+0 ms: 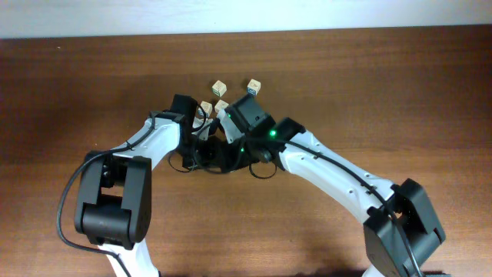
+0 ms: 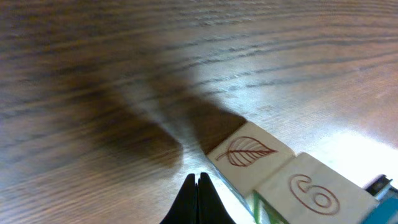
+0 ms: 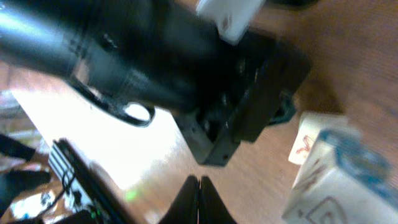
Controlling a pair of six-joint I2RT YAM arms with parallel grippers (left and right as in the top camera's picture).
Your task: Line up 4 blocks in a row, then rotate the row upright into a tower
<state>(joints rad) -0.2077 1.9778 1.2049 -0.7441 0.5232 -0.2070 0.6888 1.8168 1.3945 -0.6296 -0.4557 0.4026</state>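
1. The left arm (image 1: 154, 142) and the right arm (image 1: 330, 165) reached in from the near side of the table (image 1: 400, 77). Their wrists met close together at its middle.
2. The left gripper (image 2: 199, 182) had its fingers pressed together on nothing. Its tips sat low over the wood, just beside a corner of the leaf block (image 2: 245, 152).
3. The right gripper (image 3: 199, 186) was also pressed together and empty. The black body of the left arm filled most of its view and stood in the way ahead.
4. The blocks were cubes, so none had a long axis.
5. The leaf block lay with its leaf face up, the leaf tip pointing right in the left wrist view. It touched the six block (image 2: 311, 194) side to side, and that block's numeral also faced up.
6. In the right wrist view, two blurred cubes sat at the right, one with a red mark and one with a blue top.
7. From overhead, the near pair (image 1: 214, 106) sat just beyond the wrists, partly hidden by them.
8. Farther out, the far-left block (image 1: 219, 85) and the blue-topped far-right block (image 1: 253, 85) stood apart in the open.
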